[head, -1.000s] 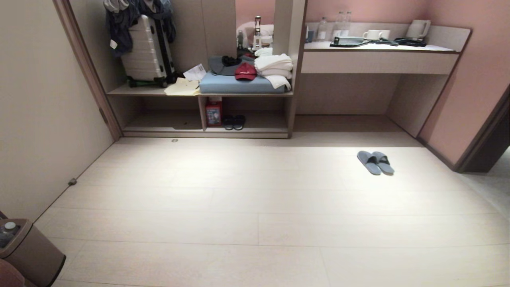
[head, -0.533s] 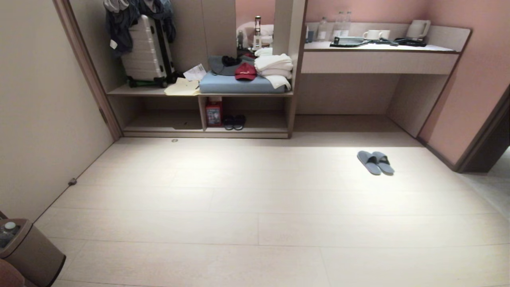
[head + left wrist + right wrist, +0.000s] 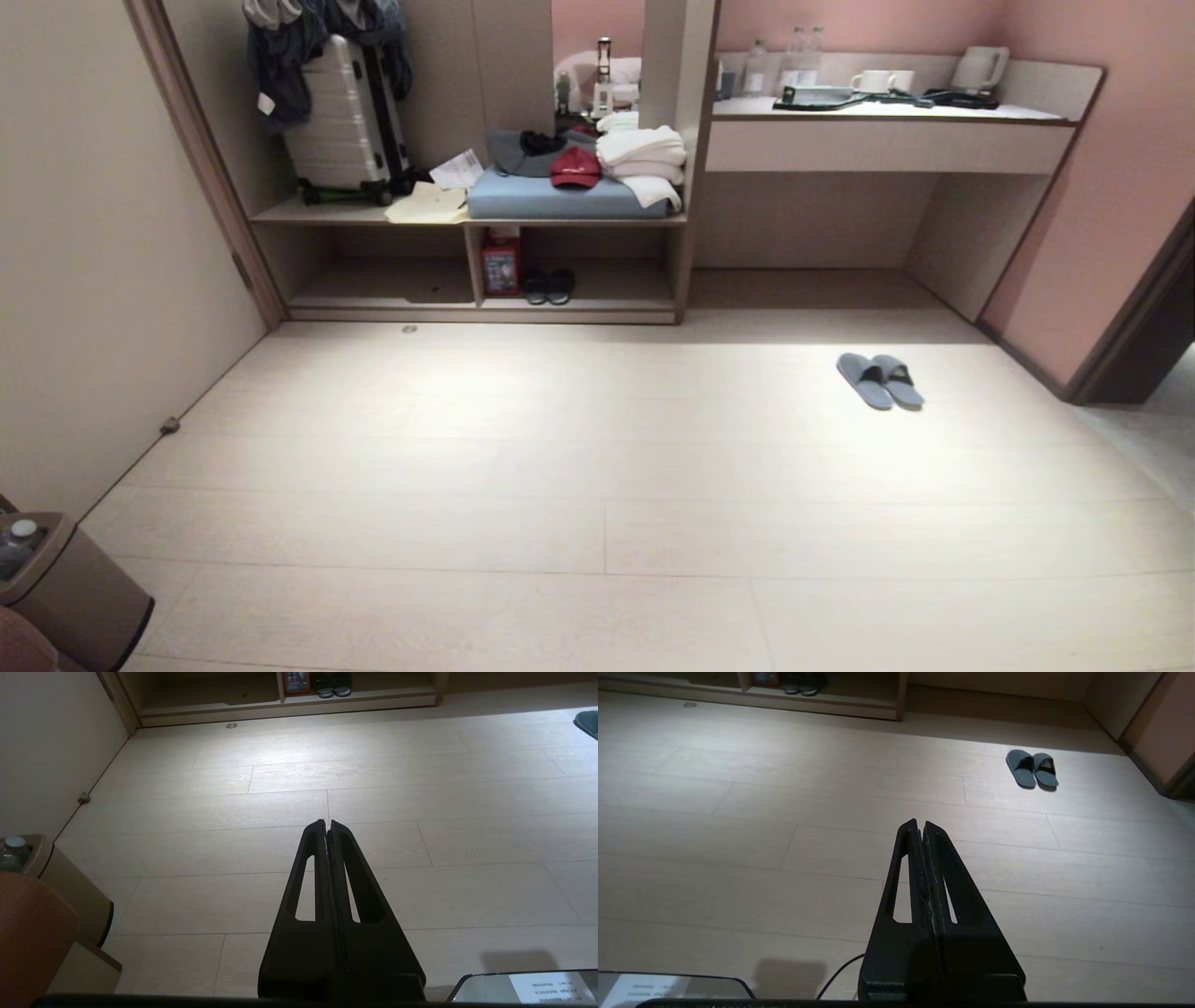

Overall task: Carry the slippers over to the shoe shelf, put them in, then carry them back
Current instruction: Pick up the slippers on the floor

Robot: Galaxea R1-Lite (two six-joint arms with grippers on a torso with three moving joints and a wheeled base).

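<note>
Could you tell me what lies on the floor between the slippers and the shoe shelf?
Nothing: the head view shows only bare pale floor between the slippers and the shoe shelf, where dark shoes already sit.

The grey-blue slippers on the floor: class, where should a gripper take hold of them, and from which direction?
Probably the wide bands over the foot: the slippers lie flat, side by side and touching, so come from above and pinch both raised bands together; the flat soles offer little edge.
</note>
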